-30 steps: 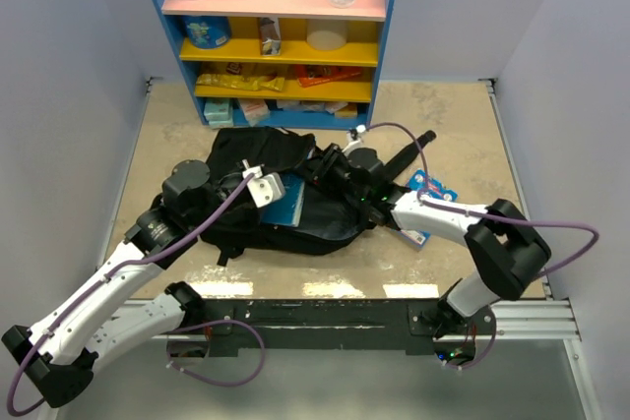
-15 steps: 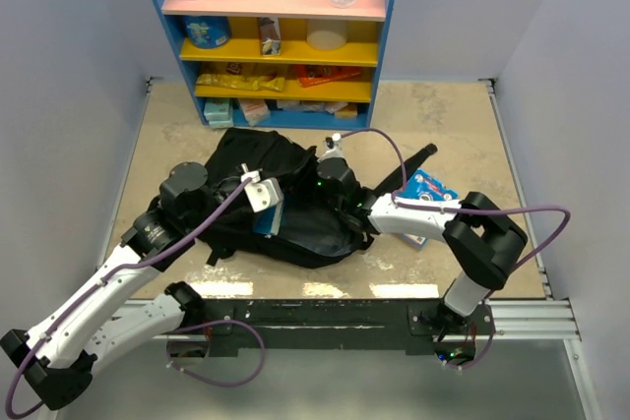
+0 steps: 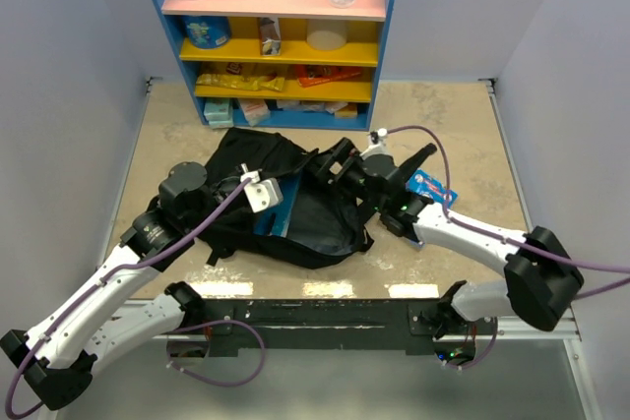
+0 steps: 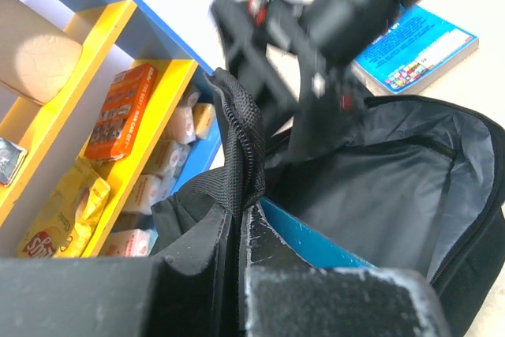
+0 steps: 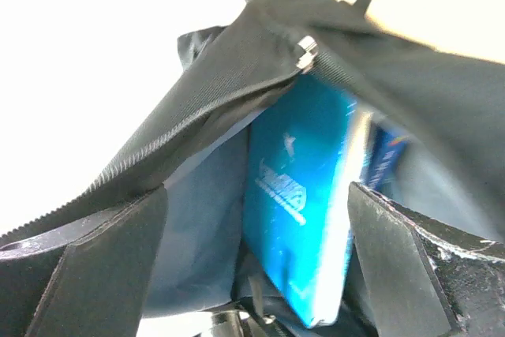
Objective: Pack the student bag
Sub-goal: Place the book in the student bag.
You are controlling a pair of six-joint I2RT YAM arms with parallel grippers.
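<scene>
I see two matching builds on my feed: the left arm (image 3: pixel 108 282) and the right arm (image 3: pixel 463 233) both have smooth white link shells between chunky black joint housings. A purple cable (image 3: pixel 212 215) runs along each (the right one's loop is wider). The left fingers (image 4: pixel 331 305) and the right fingers (image 5: pixel 418 274) are black, their edges scuffed pale.
</scene>
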